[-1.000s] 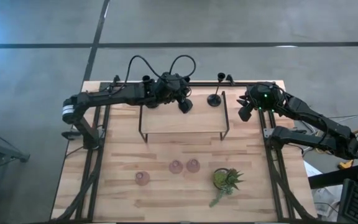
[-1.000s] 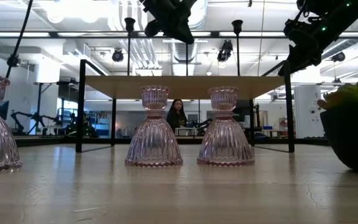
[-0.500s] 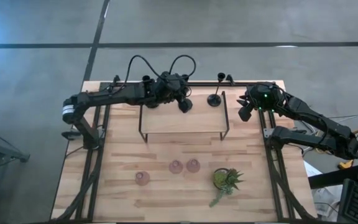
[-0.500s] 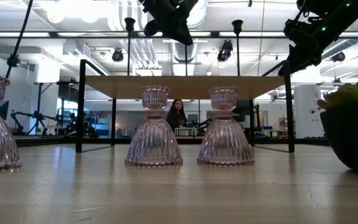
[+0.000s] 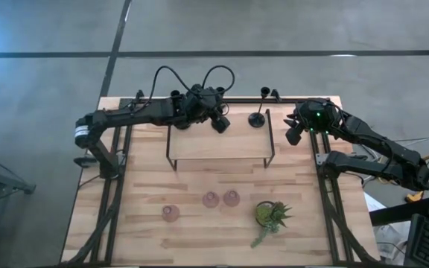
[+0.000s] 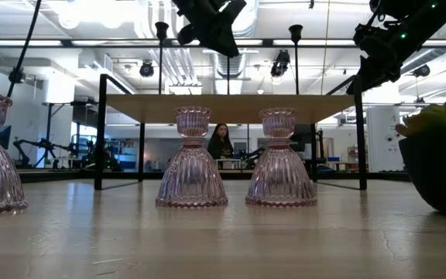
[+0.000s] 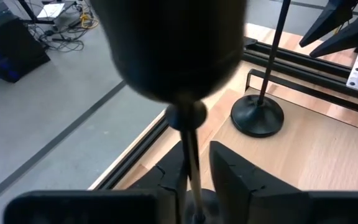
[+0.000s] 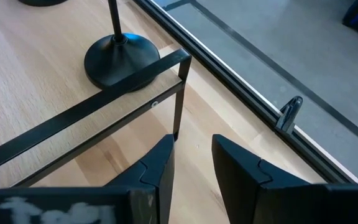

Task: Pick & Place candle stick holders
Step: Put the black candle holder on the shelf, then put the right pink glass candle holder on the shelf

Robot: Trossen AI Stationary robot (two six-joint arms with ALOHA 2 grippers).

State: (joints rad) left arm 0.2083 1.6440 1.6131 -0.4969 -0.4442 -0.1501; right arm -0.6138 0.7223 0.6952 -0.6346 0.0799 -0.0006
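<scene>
My left gripper (image 5: 220, 123) hangs over the far edge of the small wooden shelf (image 5: 218, 149), just opening around a black candle stick holder (image 7: 190, 143). That holder's cup top (image 7: 173, 50) looms close to the wrist camera. A second black holder (image 5: 258, 117) stands on its disc base on the shelf's far right. A third stem (image 6: 161, 62) stands on the shelf's far left, mostly under the left arm in the high view. Three pink glass holders (image 5: 171, 214) (image 5: 211, 199) (image 5: 232, 197) stand on the table's near half. My right gripper (image 5: 293, 135) is open and empty beside the shelf's right end. My left gripper has the black holder's thin stem (image 7: 192, 171) between its two fingers, below the cup top. The fingers slant down from above. The stem runs away from the wrist camera and down between the fingers. Its lower end shows between them. In the low view the gripper (image 6: 221, 35) is well above the shelf top.
The shelf has a black wire frame with legs (image 6: 99, 132) (image 6: 360, 139) and a wooden top (image 6: 231, 107). A green spiky potted plant (image 5: 270, 216) stands at the near right. A person (image 6: 221, 143) shows in the room beyond the table.
</scene>
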